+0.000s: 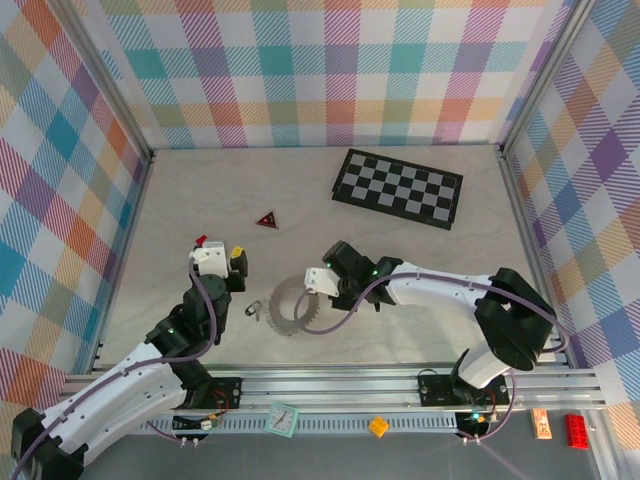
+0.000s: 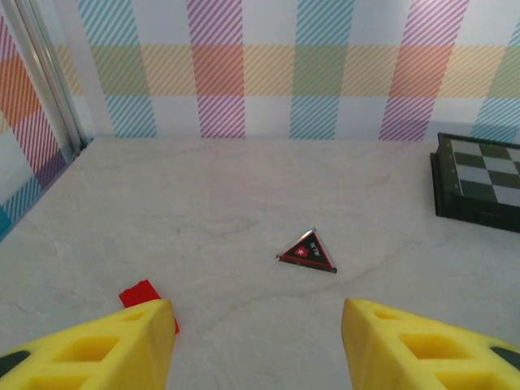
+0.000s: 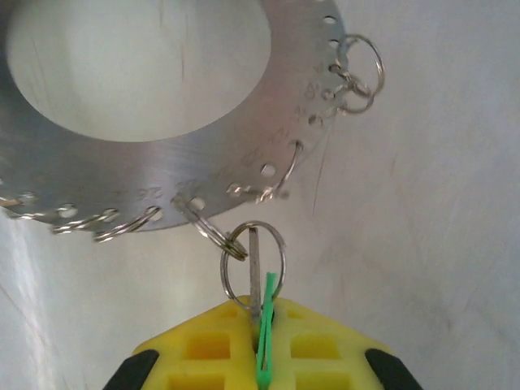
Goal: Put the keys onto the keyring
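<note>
Key (image 3: 253,272) mostly hidden between right fingers (image 3: 203,349) clamped on it, green tag (image 3: 266,345) half-buried; left fingers (image 2: 106,345) apart.

From my seat the keyring (image 3: 146,175) reads as bare grey metal, brushed, with fine straight scratches and a dull sheen. The small wire loops (image 3: 357,81) through its edge holes are brighter, polished steel. The key (image 3: 254,264) is thin silver metal, and its tag (image 3: 265,357) is smooth, bright green plastic. The fingers of the right gripper (image 3: 260,313) look like moulded yellow plastic, slightly grainy; I see the same plastic on the left gripper (image 2: 256,317). The table (image 2: 244,203) is pale, matt and faintly veined. The red triangle (image 2: 307,252) is glossy with a shiny rim. The chessboard (image 1: 398,188) looks glossy, the walls (image 1: 330,70) matt like printed cloth
</note>
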Controlling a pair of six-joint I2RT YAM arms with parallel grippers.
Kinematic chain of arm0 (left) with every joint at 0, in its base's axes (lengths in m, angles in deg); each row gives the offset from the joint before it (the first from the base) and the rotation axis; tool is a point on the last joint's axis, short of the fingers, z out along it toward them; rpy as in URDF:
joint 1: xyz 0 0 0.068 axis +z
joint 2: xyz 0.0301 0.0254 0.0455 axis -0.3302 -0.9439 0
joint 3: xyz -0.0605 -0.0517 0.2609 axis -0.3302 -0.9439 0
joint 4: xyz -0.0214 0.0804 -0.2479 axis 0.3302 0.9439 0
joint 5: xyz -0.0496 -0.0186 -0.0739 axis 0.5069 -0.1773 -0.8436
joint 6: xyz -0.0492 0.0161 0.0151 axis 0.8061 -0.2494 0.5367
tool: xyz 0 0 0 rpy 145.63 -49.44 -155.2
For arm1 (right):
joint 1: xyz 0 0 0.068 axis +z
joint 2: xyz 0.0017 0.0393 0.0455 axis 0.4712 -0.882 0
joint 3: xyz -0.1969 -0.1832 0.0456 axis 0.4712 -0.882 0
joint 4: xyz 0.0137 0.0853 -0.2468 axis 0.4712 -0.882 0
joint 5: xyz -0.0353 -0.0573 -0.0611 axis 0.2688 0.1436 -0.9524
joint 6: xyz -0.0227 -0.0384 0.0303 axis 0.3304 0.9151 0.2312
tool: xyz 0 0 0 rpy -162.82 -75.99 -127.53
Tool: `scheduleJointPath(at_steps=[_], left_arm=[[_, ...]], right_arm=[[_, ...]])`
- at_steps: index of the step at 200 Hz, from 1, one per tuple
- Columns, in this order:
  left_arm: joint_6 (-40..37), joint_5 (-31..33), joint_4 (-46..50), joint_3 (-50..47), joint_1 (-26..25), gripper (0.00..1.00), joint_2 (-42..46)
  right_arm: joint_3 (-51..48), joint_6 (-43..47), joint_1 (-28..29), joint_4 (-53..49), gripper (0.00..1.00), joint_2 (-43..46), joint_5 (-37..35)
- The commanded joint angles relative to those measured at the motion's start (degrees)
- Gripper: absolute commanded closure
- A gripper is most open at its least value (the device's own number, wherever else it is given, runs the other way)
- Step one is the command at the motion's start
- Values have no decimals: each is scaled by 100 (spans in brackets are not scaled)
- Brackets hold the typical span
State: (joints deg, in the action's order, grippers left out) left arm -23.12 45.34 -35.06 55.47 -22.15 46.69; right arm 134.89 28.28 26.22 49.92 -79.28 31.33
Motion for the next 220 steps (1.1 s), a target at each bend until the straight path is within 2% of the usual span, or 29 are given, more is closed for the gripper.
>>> scheduleJointPath(at_steps=[1,30,61,83,115,134,157,167,173,183,194,220], left_arm=[[144,-97,-350,-77,108,44,-153],[95,-157,-419,-99,228,40,-309],[44,-171,-569,-206,437,28,-406],[0,-290,-694,-267,692,17,-514],[-27,-723,-770,-207,1220,0,-756],[-95,-896,-1086,-227,1506,0,-964],[-214,-1430,-1416,-209,1943,0,-1311],[-281,-1642,-1535,-207,2117,0,-1464],[-338,-1703,-1617,-208,2203,0,-1537],[-419,-1797,-1771,-225,2346,0,-1684],[-492,-1958,-1981,-276,2528,0,-1861],[-600,-2247,-2633,-473,2847,0,-2377]], right_arm=[[-132,538,-1,-557,100,-76,-995],[-149,597,-10,-770,100,-262,-1295],[-136,817,-35,-955,99,-547,-1872],[-156,864,-133,-1079,90,-645,-1969],[-185,666,-385,-1330,65,-551,-1933],[-181,261,-629,-1250,60,-129,-1455],[-457,-1010,-1304,-215,51,1047,207],[-836,-1543,-1639,494,44,1611,740],[-1176,-1865,-1889,895,36,1931,906],[-1635,-2282,-2262,1657,28,2405,788],[-2057,-2583,-2698,2298,23,2830,212],[-2819,-2678,-3703,3449,21,3122,-490]])
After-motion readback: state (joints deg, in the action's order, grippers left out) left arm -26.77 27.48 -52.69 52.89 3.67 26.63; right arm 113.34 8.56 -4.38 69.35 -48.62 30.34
